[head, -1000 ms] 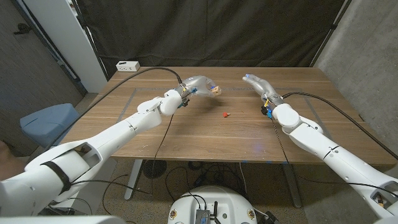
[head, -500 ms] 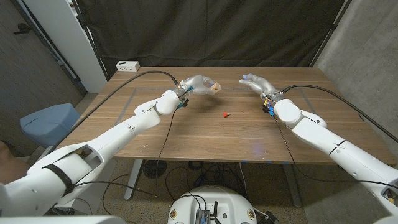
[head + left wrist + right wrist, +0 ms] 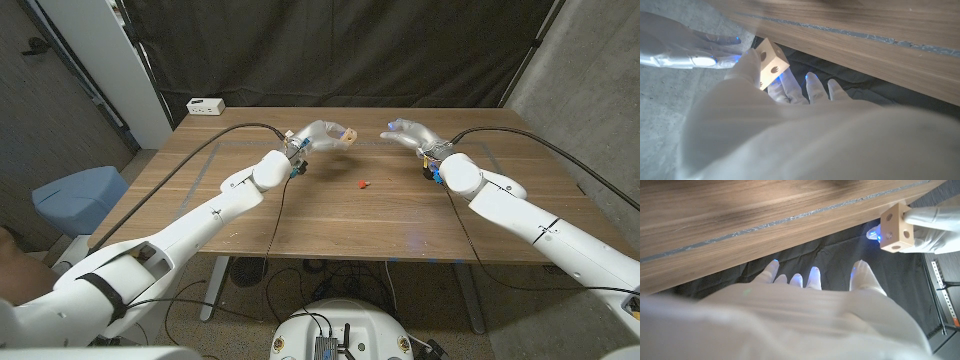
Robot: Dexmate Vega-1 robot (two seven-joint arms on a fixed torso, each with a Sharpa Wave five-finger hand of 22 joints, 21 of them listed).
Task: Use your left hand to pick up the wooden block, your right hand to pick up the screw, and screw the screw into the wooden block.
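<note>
Black drapes back the wooden table [image 3: 300, 215]. Head view: left hand [image 3: 322, 134] has raised the wooden block [image 3: 348, 136] slightly; right hand [image 3: 408, 132], fingers spread and empty, has neared; screw [image 3: 363, 184] lies unpicked at six o'clock. Left wrist view: fingers [image 3: 751, 62] pinch the block.

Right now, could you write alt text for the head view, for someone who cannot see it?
The left robot hand holds a small wooden block above a wooden table, facing the empty, open right robot hand. A small red screw lies on the table between the two white arms, nearer the camera than the hands.
</note>
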